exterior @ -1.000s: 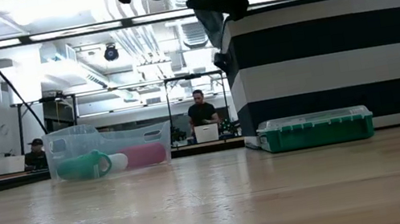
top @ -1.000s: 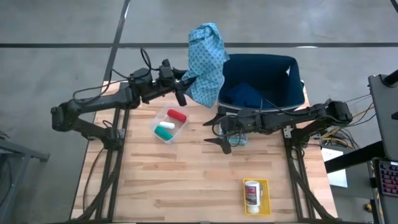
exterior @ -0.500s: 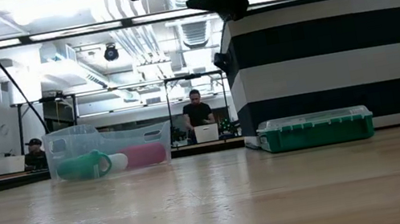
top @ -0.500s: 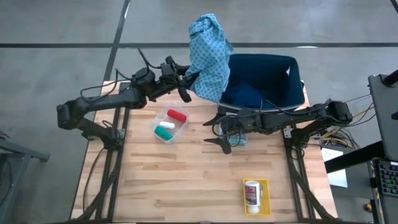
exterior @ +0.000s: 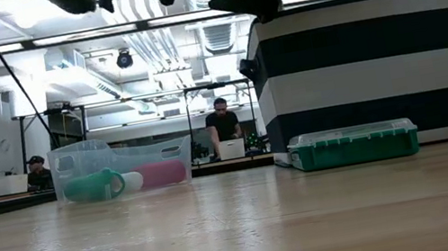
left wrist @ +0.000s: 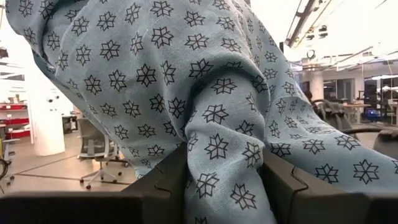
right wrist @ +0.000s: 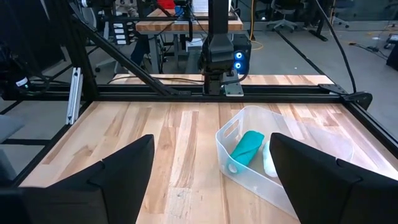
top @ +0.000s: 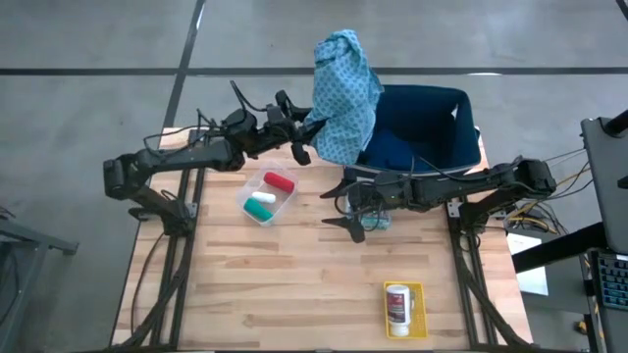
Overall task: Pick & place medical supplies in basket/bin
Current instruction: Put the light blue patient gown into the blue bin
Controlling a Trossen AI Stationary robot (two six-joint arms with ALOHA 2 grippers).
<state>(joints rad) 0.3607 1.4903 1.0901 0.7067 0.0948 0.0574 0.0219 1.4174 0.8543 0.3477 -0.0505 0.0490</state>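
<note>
Left gripper: jaws clenched on the light-blue patterned cloth, carried high at the basket's left rim | cloth bulges up above and beyond the jaws; basket opening lies just right of it | right gripper: jaws parted, nothing held, well above the table near the basket's front.

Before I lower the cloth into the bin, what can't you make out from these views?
- Bin floor: high view, light-blue patterned cloth overhangs it.
- Left claw: left wrist view, cloth fills the picture.
- White pill bottle label: high view, too small.
- Arms: low view, cut off at top.
</note>
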